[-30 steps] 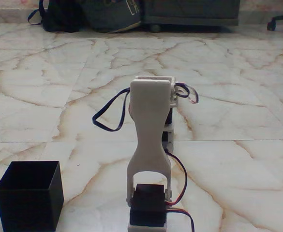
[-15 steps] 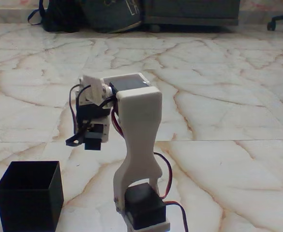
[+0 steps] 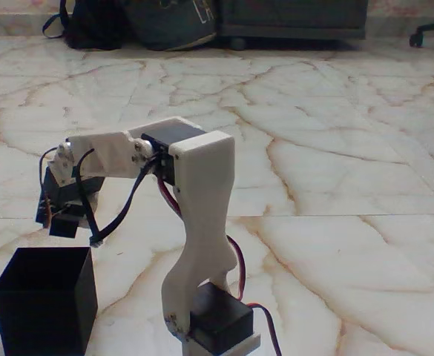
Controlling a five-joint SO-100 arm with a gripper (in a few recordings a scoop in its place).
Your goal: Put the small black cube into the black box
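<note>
The black box [image 3: 42, 315] stands open-topped on the marble floor at the bottom left of the fixed view. The white arm reaches left from its base, and my gripper [image 3: 61, 219] hangs just above the box's far rim. A small black cube [image 3: 64, 226] sits at the gripper's lower tip, held off the floor with the gripper shut on it. The fingers are pale and mostly hidden by the black wrist servo [image 3: 63, 189] above them.
The arm's upright white link [image 3: 202, 222] and base servo [image 3: 217, 322] stand right of the box. Loose black and red cables [image 3: 116, 222] hang under the forearm. Bags [image 3: 139, 22] and furniture line the far wall; a chair base [image 3: 432, 33] is at the top right.
The arm has swung from facing straight away to the left. The gripper with the cube came out from behind the arm and moved left and slightly up, over the box's rim.
</note>
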